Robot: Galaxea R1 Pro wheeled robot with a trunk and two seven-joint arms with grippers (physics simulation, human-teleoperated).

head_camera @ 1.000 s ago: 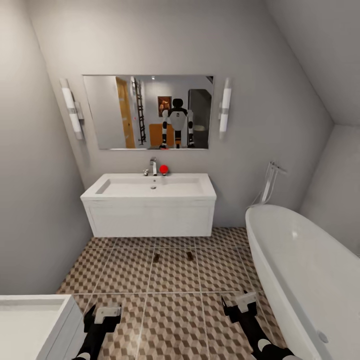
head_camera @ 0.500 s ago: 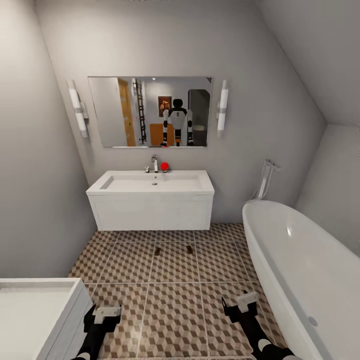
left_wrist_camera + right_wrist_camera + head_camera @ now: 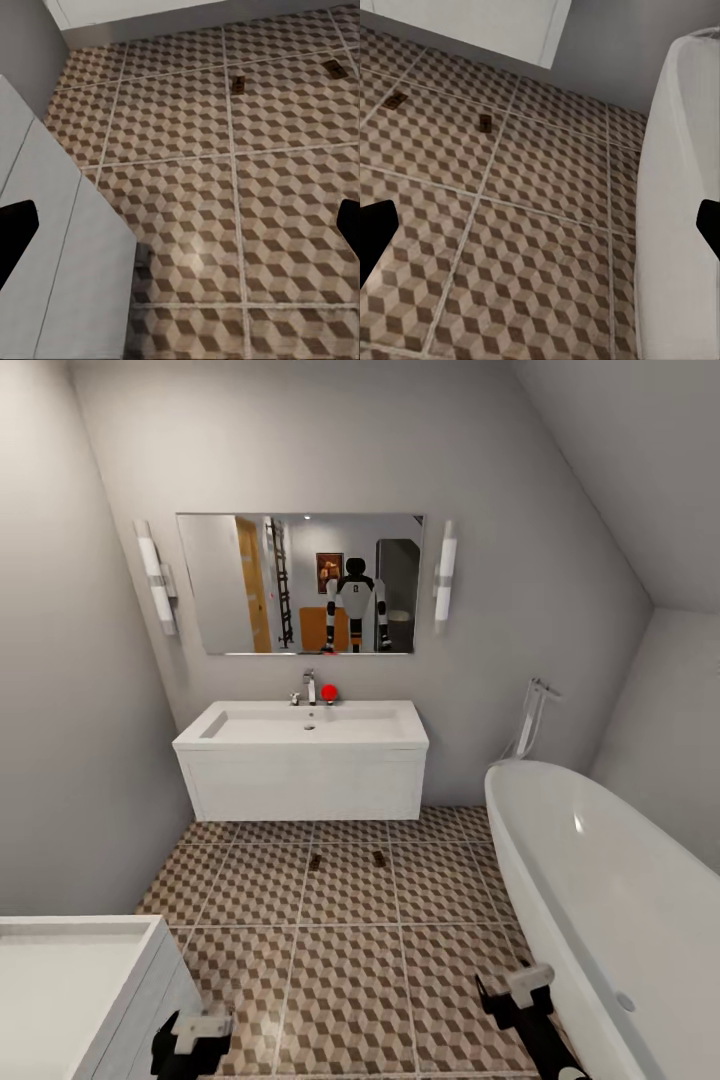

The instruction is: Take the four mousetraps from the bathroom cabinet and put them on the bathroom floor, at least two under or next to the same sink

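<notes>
Two mousetraps [image 3: 314, 862] [image 3: 379, 857] lie on the cube-patterned bathroom floor [image 3: 350, 960], just in front of the white sink [image 3: 310, 725]. The left wrist view shows them as small brown boards [image 3: 240, 81] [image 3: 337, 69], and so does the right wrist view [image 3: 395, 100] [image 3: 485, 122]. My left gripper [image 3: 195, 1035] hangs low near the bottom edge, open and empty. My right gripper [image 3: 520, 990] is beside the bathtub, open too. Both are well short of the traps. The cabinet is in view.
A big white bathtub [image 3: 600, 890] runs along the right side, close to my right arm. A white square fixture [image 3: 70, 990] fills the bottom left corner beside my left arm. A mirror [image 3: 300, 582] above the sink reflects the robot. Grey walls close in on both sides.
The camera first drew back a little from the sink. Both grippers then dropped lower toward the bottom of the head view. The two traps on the floor stayed put.
</notes>
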